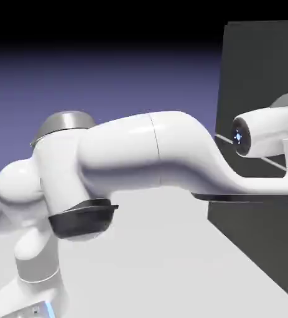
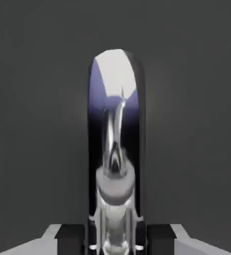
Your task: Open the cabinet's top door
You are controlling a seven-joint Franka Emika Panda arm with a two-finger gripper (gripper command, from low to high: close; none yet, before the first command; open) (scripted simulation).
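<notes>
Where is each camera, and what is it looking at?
Exterior view: stands beside the robot, facing the cabinet at the right; the white arm fills the middle, fingers out of sight.
Hand view: sits on the hand, looking straight at the top door and its silver handle; the fingers show at the bottom edge, open on either side of the handle.
Both show the dark cabinet front.

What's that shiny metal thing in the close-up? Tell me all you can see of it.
It is the handle of the top door: a slim, mirror-bright silver bar with a rounded end, reflecting the violet backdrop and the hand. It stands out from the flat dark grey panel. The gripper is open around it, one dark finger pad on each side. In the exterior view the arm hides it.
</notes>
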